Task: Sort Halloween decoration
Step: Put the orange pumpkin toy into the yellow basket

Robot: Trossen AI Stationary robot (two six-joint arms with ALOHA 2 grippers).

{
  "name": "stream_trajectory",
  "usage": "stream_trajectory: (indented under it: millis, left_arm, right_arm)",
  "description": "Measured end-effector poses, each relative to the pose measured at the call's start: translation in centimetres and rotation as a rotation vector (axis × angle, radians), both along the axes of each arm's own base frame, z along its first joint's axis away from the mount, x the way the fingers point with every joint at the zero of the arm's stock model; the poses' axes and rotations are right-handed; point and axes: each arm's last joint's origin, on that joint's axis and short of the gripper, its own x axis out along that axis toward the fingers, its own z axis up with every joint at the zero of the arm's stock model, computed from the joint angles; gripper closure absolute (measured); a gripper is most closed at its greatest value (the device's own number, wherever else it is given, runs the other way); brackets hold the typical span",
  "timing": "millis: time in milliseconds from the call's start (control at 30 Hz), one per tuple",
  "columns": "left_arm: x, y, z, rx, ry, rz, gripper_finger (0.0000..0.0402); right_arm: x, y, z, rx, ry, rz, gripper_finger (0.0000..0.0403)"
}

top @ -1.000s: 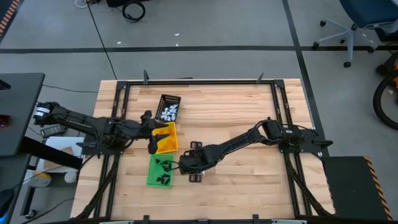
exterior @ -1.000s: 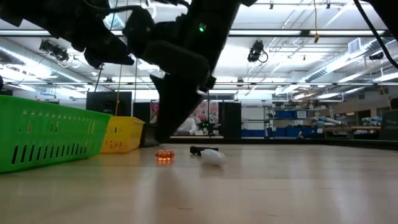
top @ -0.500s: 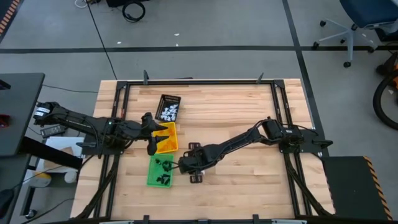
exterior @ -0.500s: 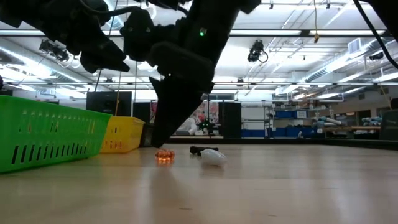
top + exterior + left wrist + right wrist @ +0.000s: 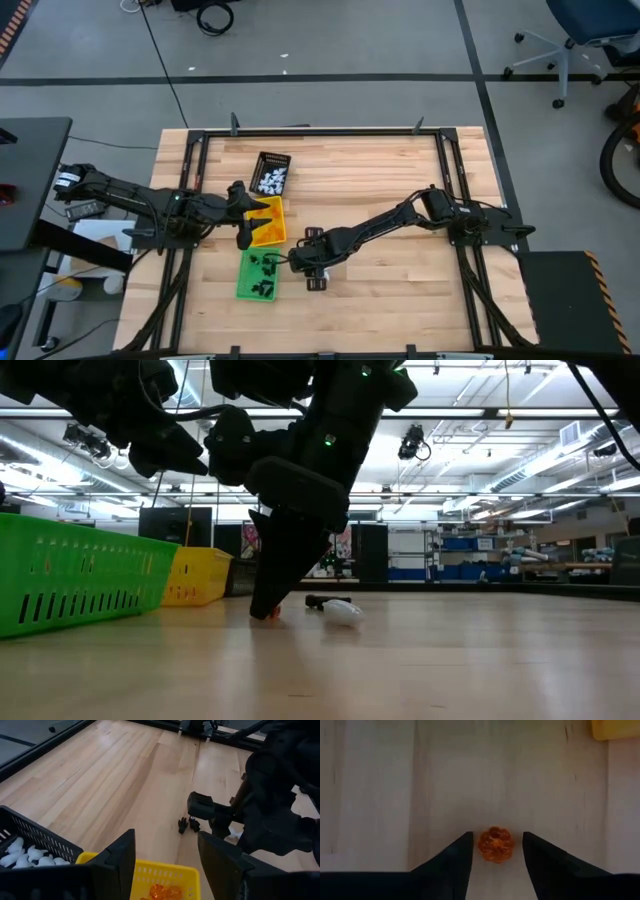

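High view: the right gripper [image 5: 298, 264] sits just beside the green tray [image 5: 258, 275], on the bare wood. The left gripper [image 5: 243, 212] hovers at the yellow tray [image 5: 267, 222], above the green tray in this view.

Low view: the right gripper [image 5: 268, 605] reaches the tabletop; a white trinket [image 5: 343, 612] lies near it, well apart from the green tray [image 5: 70, 575].

Left wrist view: fingers [image 5: 120, 857] spread wide, nothing held.

Right wrist view: fingers [image 5: 457, 852] parted on either side of the orange trinket [image 5: 496, 844], not yet touching it.
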Motion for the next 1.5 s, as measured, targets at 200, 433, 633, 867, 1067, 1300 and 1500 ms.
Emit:
stream_trajectory:
  millis: [200, 433, 633, 867, 1067, 1300, 1500]
  left_arm:
    - [0.0, 0.0, 0.0, -0.009, -0.002, 0.004, 0.0212]
    - [0.0, 0.0, -0.1, -0.016, 0.003, 0.007, 0.0212]
    - [-0.1, 0.0, -0.2, -0.02, 0.015, 0.01, 0.0212]
    - [-0.2, 0.0, -0.3, -0.04, 0.028, 0.021, 0.0212]
    - [-0.3, -0.3, -0.6, -0.117, 0.073, -0.074, 0.0212]
    - [-0.5, -0.7, -0.9, -0.168, 0.099, -0.079, 0.0212]
    - [-0.7, -1.4, -0.9, -0.157, 0.086, -0.032, 0.0212]
  right_arm:
    - [0.0, 0.1, 0.0, -0.002, -0.001, 0.011, 0.0275]
    - [0.0, 0.0, -0.1, -0.008, 0.004, 0.02, 0.0304]
    - [-0.2, 0.0, 0.3, -0.013, 0.003, 0.025, 0.0297]
    - [-0.5, -0.4, 1.9, -0.074, -0.027, 0.016, 0.0297]
    - [0.2, -0.8, 3.0, -0.141, -0.127, 0.015, 0.0297]
    - [1.2, -2.3, 3.7, -0.224, -0.206, -0.023, 0.0296]
    - [1.9, -3.2, 5.0, -0.33, -0.248, -0.021, 0.0295]
